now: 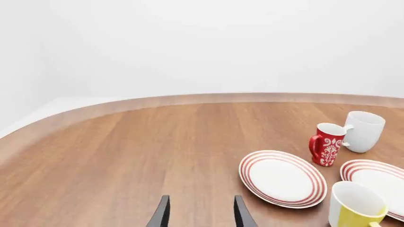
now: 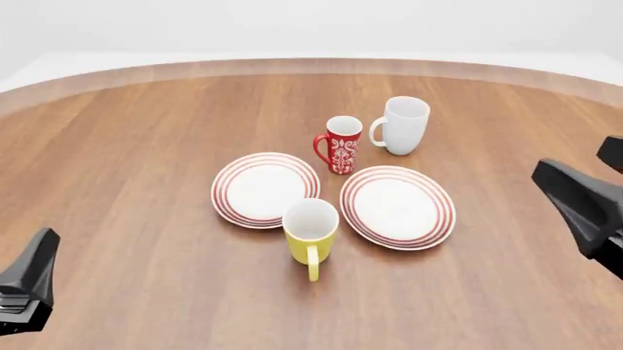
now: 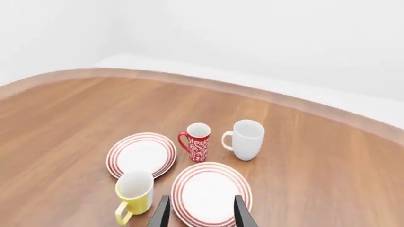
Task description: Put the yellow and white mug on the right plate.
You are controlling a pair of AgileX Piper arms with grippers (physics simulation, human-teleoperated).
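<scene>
The yellow and white mug (image 2: 311,232) stands upright on the table, between the near edges of two red-ringed plates, its handle pointing toward the arms' side. The right plate (image 2: 443,211) lies just to its right with nothing on it. In the left wrist view the mug (image 1: 353,208) sits off to the side of my open left gripper (image 1: 201,215), well apart from it. My right gripper (image 3: 202,213) is open too, hovering short of the right plate (image 3: 180,189), with the mug (image 3: 134,191) beside that plate. Neither gripper holds anything.
The left plate (image 2: 226,191) lies bare beside the yellow mug. A red patterned mug (image 2: 341,144) and a taller white mug (image 2: 402,125) stand just behind the two plates. The wooden table's curved far edge (image 2: 311,64) runs along the back.
</scene>
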